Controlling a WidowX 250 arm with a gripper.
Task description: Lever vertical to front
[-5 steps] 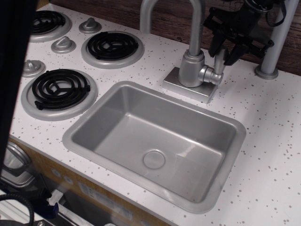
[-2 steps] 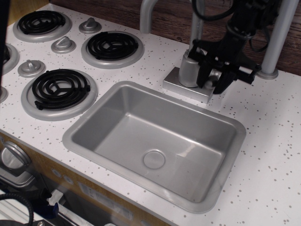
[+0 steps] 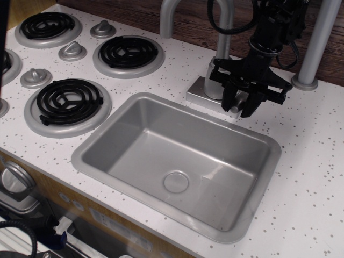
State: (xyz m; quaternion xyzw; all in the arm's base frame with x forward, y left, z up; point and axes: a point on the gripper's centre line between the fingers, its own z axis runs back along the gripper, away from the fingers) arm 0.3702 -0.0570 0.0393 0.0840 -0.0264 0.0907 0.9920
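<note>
Lowered since 1 second ago, gripper point(image 3: 239, 106) straddles the lever point(image 3: 238, 104) near the counter's back edge, fingers slightly apart around it.

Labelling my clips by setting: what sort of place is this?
Probably a toy or mock kitchen counter: a grey sink set in a speckled white top, coil burners with cone knobs, and a faucet behind.

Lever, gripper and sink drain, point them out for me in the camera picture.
lever point(image 3: 238, 104): camera view, silver tip showing between the gripper's fingers.
gripper point(image 3: 240, 109): camera view, midway between its black fingertips.
drain point(image 3: 176, 181): camera view, middle of the round disc.
</note>
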